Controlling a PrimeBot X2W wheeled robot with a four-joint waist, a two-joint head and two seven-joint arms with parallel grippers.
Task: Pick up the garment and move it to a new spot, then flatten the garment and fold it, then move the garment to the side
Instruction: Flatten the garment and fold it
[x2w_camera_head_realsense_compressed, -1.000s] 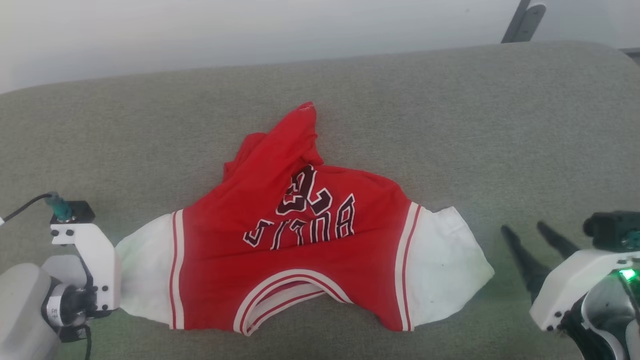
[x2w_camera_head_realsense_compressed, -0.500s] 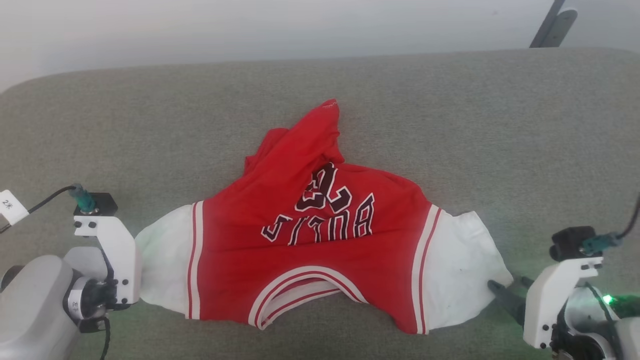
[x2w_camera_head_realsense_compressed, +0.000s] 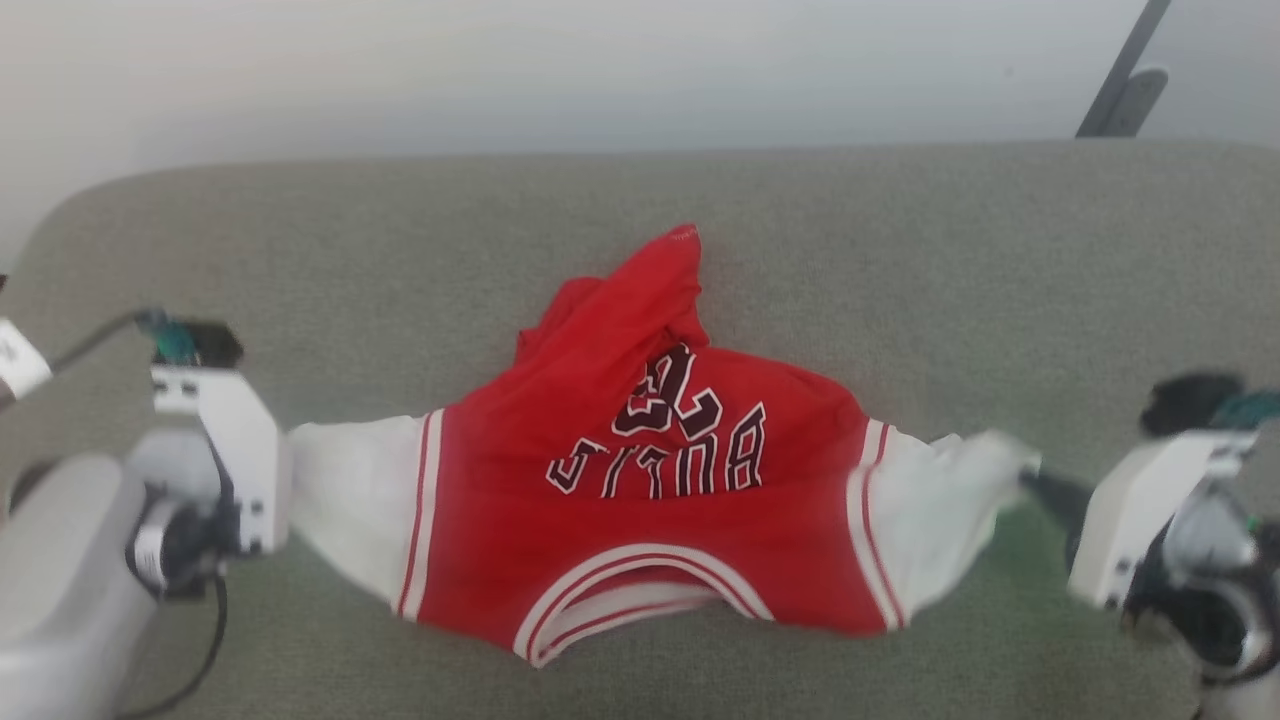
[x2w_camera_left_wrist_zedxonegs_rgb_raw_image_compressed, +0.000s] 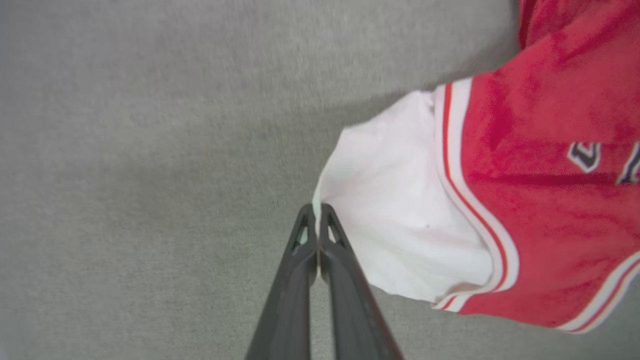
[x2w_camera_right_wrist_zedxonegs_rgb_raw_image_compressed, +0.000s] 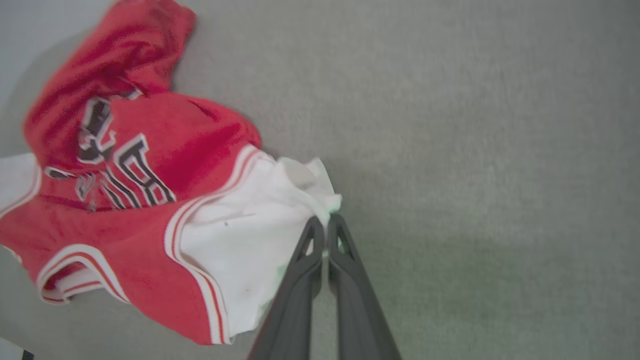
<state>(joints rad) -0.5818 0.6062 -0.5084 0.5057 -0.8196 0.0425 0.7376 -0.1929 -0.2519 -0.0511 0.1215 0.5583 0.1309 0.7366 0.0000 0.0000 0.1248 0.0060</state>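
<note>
The garment (x2w_camera_head_realsense_compressed: 640, 500), a red jersey shirt with white sleeves and dark lettering, is stretched between my two grippers over the grey cushion, its hem bunched toward the far side. My left gripper (x2w_camera_left_wrist_zedxonegs_rgb_raw_image_compressed: 315, 210) is shut on the edge of one white sleeve (x2w_camera_left_wrist_zedxonegs_rgb_raw_image_compressed: 395, 210). At the other side my right gripper (x2w_camera_right_wrist_zedxonegs_rgb_raw_image_compressed: 327, 222) is shut on the bunched edge of the other white sleeve (x2w_camera_right_wrist_zedxonegs_rgb_raw_image_compressed: 260, 210). In the head view the left gripper (x2w_camera_head_realsense_compressed: 285, 480) sits at the left sleeve's end and the right gripper (x2w_camera_head_realsense_compressed: 1030, 480) at the right sleeve's tip.
The grey fabric cushion (x2w_camera_head_realsense_compressed: 900, 260) runs across the whole width, with a pale wall behind it. A dark slanted post (x2w_camera_head_realsense_compressed: 1125, 85) stands at the back right. Bare cushion lies on both sides of the shirt.
My right gripper has reached the right sleeve and closed on it; the sleeve is now pulled up and bunched. The head camera has shifted, so the whole picture sits lower.
</note>
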